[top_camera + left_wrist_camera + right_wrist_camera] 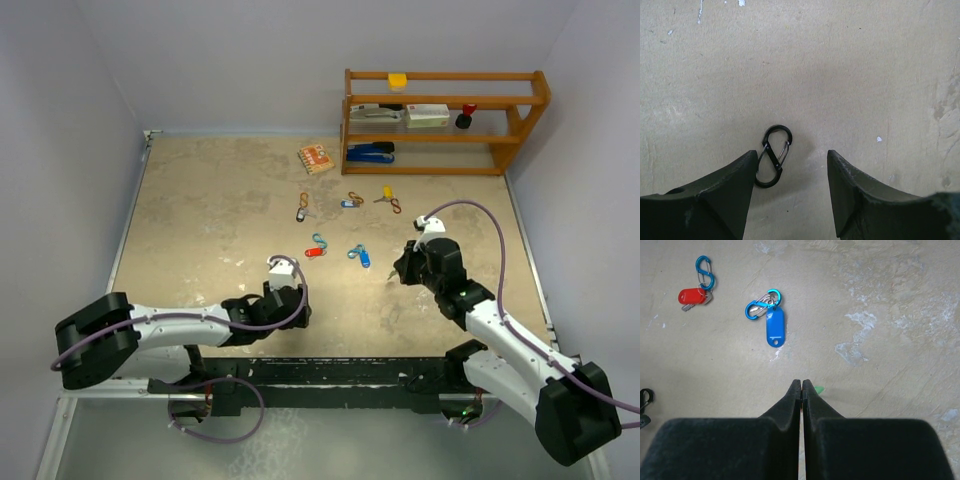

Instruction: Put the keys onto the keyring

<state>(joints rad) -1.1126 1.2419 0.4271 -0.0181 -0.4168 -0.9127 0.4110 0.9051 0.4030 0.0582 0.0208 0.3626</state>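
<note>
My left gripper (792, 160) is open and low over the table, and it also shows in the top view (293, 303). A black S-shaped clip (773, 156) lies flat just inside its left finger (725, 200), apart from the right one. My right gripper (801, 383) is shut; a corner of a green key tag (819, 389) shows beside its tips, the rest hidden. Ahead of it lie a blue-tagged key (775, 327) on a teal clip and a red-tagged key (691, 296) on a teal clip. Farther back lie black-tagged (300, 214), blue-tagged (348, 203) and yellow-tagged (387, 191) keys with orange clips.
A wooden shelf (445, 120) stands at the back right with a blue stapler (370, 152) and small boxes on it. An orange box (316, 158) lies left of it. Grey walls close in the table on three sides.
</note>
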